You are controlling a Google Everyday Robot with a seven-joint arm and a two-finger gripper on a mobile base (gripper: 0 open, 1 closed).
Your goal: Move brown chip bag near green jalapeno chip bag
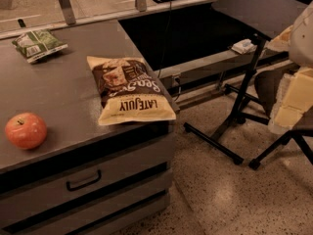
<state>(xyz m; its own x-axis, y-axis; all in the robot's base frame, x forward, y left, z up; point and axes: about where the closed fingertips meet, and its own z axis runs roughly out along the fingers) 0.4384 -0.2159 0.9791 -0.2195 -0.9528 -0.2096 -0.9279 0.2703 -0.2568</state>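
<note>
The brown chip bag (pixel 128 89) lies flat at the counter's right front corner. Its cream "LATE JULY" band faces the front edge, and its right side reaches the counter's edge. The green jalapeno chip bag (pixel 38 44) lies flat at the counter's far left, well apart from the brown bag. My gripper (pixel 292 99) shows as pale cream blocks at the right edge of the view. It hangs over the floor, well to the right of the counter, and touches neither bag.
A red round fruit (pixel 26 130) sits near the grey counter's (pixel 58 87) front left. Drawers with a black handle (pixel 84 181) are below. A black stand (pixel 239 106) and chair legs (pixel 279 151) stand on the speckled floor to the right.
</note>
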